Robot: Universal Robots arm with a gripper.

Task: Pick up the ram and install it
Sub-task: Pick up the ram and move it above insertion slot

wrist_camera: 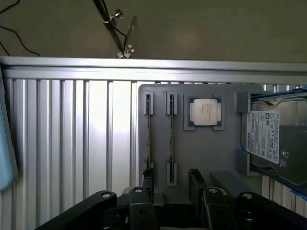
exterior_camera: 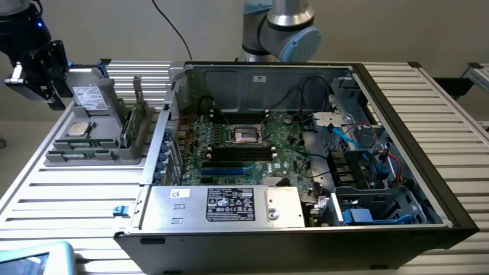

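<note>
The gripper (wrist_camera: 172,191) hangs partly open with nothing between its fingers, poised over the near end of the grey tray (wrist_camera: 201,153) without touching it. The ram (wrist_camera: 171,139) stands on edge in a tray slot, just beside the square processor chip (wrist_camera: 205,111). Its long axis runs straight away from the gripper, and it lies in line with the gap between the two fingers. A second stick (wrist_camera: 147,134) stands parallel in the next slot, roughly in line with one finger rather than the gap.

In the exterior view the tray sits on the ribbed counter (exterior_camera: 77,195) at the left of the frame. The open computer case (exterior_camera: 267,86) lies toward the exterior view's right, well apart from the gripper. By my judgement, the approach turns on coming down with the fingers either side of the ram's thin edge.
</note>
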